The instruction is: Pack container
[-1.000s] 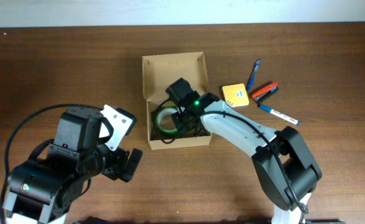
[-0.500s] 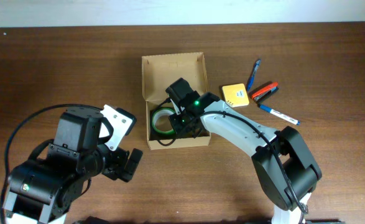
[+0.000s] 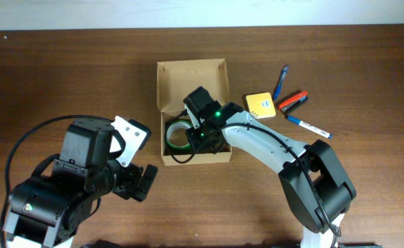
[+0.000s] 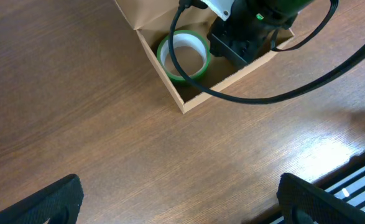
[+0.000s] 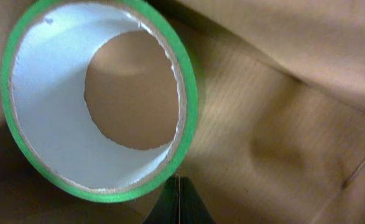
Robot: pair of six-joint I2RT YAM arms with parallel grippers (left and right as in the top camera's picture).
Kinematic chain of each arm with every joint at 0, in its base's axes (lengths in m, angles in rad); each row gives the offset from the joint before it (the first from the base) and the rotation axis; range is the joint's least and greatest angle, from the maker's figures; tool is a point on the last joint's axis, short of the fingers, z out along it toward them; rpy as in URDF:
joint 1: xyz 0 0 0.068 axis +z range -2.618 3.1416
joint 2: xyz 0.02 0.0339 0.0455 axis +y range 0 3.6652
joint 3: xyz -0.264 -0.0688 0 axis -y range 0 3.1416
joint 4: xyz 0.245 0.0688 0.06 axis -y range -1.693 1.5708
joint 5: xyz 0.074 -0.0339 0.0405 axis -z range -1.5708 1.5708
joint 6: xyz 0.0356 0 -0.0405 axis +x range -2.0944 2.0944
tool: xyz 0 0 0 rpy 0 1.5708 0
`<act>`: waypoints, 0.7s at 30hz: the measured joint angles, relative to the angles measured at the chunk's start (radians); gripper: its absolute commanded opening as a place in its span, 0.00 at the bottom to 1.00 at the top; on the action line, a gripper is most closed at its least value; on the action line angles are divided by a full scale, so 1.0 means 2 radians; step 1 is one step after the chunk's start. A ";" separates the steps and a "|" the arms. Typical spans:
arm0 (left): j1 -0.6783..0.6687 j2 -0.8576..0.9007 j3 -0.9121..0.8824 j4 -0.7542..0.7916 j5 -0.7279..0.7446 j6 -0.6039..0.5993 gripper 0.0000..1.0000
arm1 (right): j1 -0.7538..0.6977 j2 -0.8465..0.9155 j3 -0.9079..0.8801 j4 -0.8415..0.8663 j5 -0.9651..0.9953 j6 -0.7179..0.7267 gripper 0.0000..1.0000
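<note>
Looking down from overhead, the cardboard box point(image 3: 219, 155) sits on the wooden table point(image 3: 64, 69) with its flap lid point(image 3: 191, 81) standing open at the far edge. A green roll of tape point(image 3: 175, 134) lies flat in the left half of the box. The right gripper point(image 3: 197, 138) reaches down into the box just beside the roll, on the roll's right. The left gripper point(image 3: 139, 159) hangs over bare table to the near left of the box, apart from it, jaws spread wide and holding nothing. To the right of the box, outside it, lie a yellow pad point(image 3: 260, 105), a blue pen point(image 3: 282, 81), a red marker point(image 3: 292, 101) and a white pen point(image 3: 308, 126).

The left wrist view shows the box's near corner at the top of the frame, with the roll inside against the left wall and the right arm's black head at the top right. A black cable point(image 4: 244, 93) loops over the front wall of the box. The left fingers point(image 4: 45, 200) sit far apart at the bottom corners.

The right wrist view looks straight at the box floor. The roll, white inside and green outside, fills the upper left. The right fingertips point(image 5: 170, 202) are pressed together at the bottom edge, right at the roll's rim; I cannot tell whether they touch it.
</note>
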 measured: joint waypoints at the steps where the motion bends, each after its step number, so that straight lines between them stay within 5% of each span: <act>1: 0.000 0.000 0.000 0.000 0.000 0.000 1.00 | 0.000 0.000 0.000 -0.003 0.000 0.000 0.04; 21: 0.000 0.000 0.000 0.000 0.000 0.000 1.00 | -0.017 -0.059 0.127 -0.093 0.002 -0.006 0.04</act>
